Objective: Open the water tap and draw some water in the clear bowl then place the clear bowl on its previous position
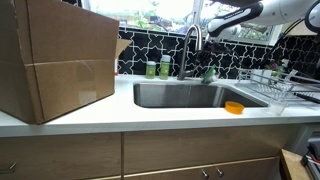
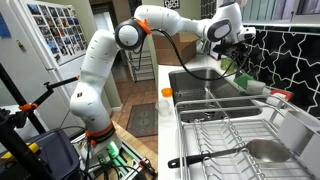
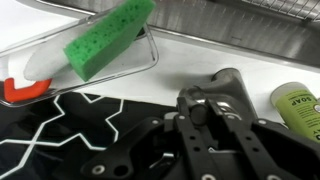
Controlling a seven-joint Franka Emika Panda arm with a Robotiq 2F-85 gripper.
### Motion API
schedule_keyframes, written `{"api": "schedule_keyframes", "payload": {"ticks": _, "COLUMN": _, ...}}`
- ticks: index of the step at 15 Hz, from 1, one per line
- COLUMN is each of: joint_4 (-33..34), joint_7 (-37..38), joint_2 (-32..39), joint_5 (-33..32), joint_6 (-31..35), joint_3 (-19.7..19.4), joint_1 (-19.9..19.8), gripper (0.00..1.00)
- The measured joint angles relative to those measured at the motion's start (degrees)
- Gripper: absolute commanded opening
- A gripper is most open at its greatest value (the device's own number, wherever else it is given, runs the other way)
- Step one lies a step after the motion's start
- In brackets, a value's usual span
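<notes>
The water tap point(image 1: 191, 45) is a tall steel gooseneck behind the sink, also seen in an exterior view point(image 2: 222, 62). My gripper point(image 1: 207, 37) is at the tap's side handle, low on the tap, in both exterior views point(image 2: 237, 44). In the wrist view the gripper point(image 3: 198, 108) is shut on a short dark rod, the tap's handle, beside a grey metal part point(image 3: 226, 84). The clear bowl point(image 1: 272, 88) stands on the counter beside the sink, next to the small orange dish point(image 1: 234, 106), apart from the gripper.
A big cardboard box point(image 1: 55, 55) stands on the counter. Green bottles point(image 1: 158, 68) stand by the tap; one shows in the wrist view point(image 3: 297, 103). A green sponge point(image 3: 105, 40) lies in a clear tray. A wire dish rack point(image 2: 240, 135) holds a ladle. The steel sink point(image 1: 185, 95) lies below.
</notes>
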Motion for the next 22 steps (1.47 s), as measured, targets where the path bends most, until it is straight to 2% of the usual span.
{"api": "schedule_keyframes", "payload": {"ticks": 1, "joint_4": 0.0, "joint_7": 0.0, "joint_2": 0.0, "joint_5": 0.0, "joint_6": -0.01, "joint_3": 0.0, "joint_1": 0.0, "gripper": 0.06}}
{"api": "schedule_keyframes", "payload": {"ticks": 2, "joint_4": 0.0, "joint_7": 0.0, "joint_2": 0.0, "joint_5": 0.0, "joint_6": -0.02, "joint_3": -0.01, "joint_1": 0.0, "gripper": 0.06}}
{"api": "schedule_keyframes", "payload": {"ticks": 3, "joint_4": 0.0, "joint_7": 0.0, "joint_2": 0.0, "joint_5": 0.0, "joint_6": -0.03, "joint_3": -0.01, "joint_1": 0.0, "gripper": 0.48}}
{"api": "schedule_keyframes", "payload": {"ticks": 4, "joint_4": 0.0, "joint_7": 0.0, "joint_2": 0.0, "joint_5": 0.0, "joint_6": -0.03, "joint_3": -0.01, "joint_1": 0.0, "gripper": 0.49}}
{"api": "schedule_keyframes", "payload": {"ticks": 5, "joint_4": 0.0, "joint_7": 0.01, "joint_2": 0.0, "joint_5": -0.01, "joint_6": -0.06, "joint_3": -0.05, "joint_1": 0.0, "gripper": 0.54}}
{"api": "schedule_keyframes", "payload": {"ticks": 11, "joint_4": 0.0, "joint_7": 0.01, "joint_2": -0.27, "joint_5": 0.01, "joint_6": -1.66, "joint_3": -1.36, "joint_1": -0.3, "gripper": 0.99}}
{"api": "schedule_keyframes", "payload": {"ticks": 17, "joint_4": -0.33, "joint_7": 0.33, "joint_2": -3.56, "joint_5": 0.2, "joint_6": -3.11, "joint_3": -1.55, "joint_1": -0.56, "gripper": 1.0}}
{"api": "schedule_keyframes", "payload": {"ticks": 19, "joint_4": -1.29, "joint_7": 0.59, "joint_2": -5.87, "joint_5": 0.23, "joint_6": -8.21, "joint_3": -1.92, "joint_1": -0.69, "gripper": 0.99}}
{"api": "schedule_keyframes", "payload": {"ticks": 22, "joint_4": -3.68, "joint_7": 0.28, "joint_2": -10.53, "joint_5": 0.28, "joint_6": -20.45, "joint_3": -2.14, "joint_1": -1.39, "gripper": 1.0}}
